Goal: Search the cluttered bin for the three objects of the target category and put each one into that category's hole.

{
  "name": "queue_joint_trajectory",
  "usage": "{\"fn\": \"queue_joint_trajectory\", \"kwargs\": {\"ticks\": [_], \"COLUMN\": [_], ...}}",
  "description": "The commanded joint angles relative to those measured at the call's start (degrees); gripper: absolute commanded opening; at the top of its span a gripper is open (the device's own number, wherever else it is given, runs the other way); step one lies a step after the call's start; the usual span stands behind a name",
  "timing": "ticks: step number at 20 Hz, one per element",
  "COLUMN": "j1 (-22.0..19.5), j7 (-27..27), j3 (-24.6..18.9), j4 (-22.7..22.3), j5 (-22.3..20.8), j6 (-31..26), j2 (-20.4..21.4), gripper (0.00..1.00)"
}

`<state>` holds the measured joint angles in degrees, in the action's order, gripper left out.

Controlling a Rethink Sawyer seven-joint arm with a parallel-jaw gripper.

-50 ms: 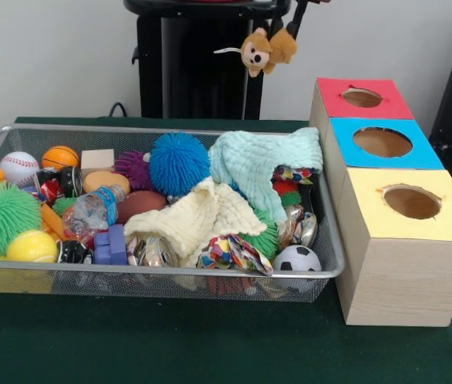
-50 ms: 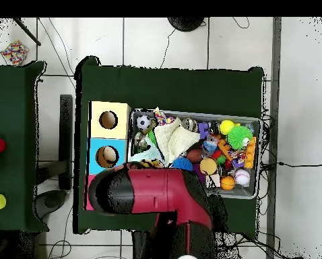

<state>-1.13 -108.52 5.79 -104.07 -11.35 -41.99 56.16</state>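
Gripper (image 1: 278, 30) holds your plush monkey (image 1: 262, 50) aloft, above the bin (image 1: 162, 280), beside 3 boxes (image 1: 386, 200).

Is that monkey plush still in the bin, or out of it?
Out. The monkey plush hangs above the mesh bin, beyond its far rim, under the arm. The gripper itself is not visible.

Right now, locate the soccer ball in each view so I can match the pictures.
Front view: the soccer ball sits in the mesh bin's near right corner, beside the yellow-topped box.
Overhead view: the soccer ball is in the bin's top left corner.
Shared landmark: the yellow-topped box, next to it in both.
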Motion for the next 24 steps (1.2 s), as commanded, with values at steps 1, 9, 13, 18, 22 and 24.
{"fn": "queue_joint_trajectory", "kwargs": {"ticks": [1, 9, 13, 18, 22, 24], "j1": [3.2, 8.2, 12.5, 16.9, 19.8, 21.0], "j7": [-19.9, -24.1, -27.6, -31.2, -33.7, -34.9], "j3": [4.4, 7.0, 8.9, 10.6, 11.4, 11.4], "j4": [-9.9, -14.3, -15.0, -15.0, -15.4, -15.6], "j5": [2.4, 6.6, 8.5, 10.4, 12.1, 13.1], "j6": [6.4, 11.0, 10.9, 10.8, 11.4, 12.3], "j2": [-0.4, -1.2, -1.2, -1.7, -2.3, -3.1], "gripper": [0.00, 0.00, 0.00, 0.00, 0.00, 0.00]}}
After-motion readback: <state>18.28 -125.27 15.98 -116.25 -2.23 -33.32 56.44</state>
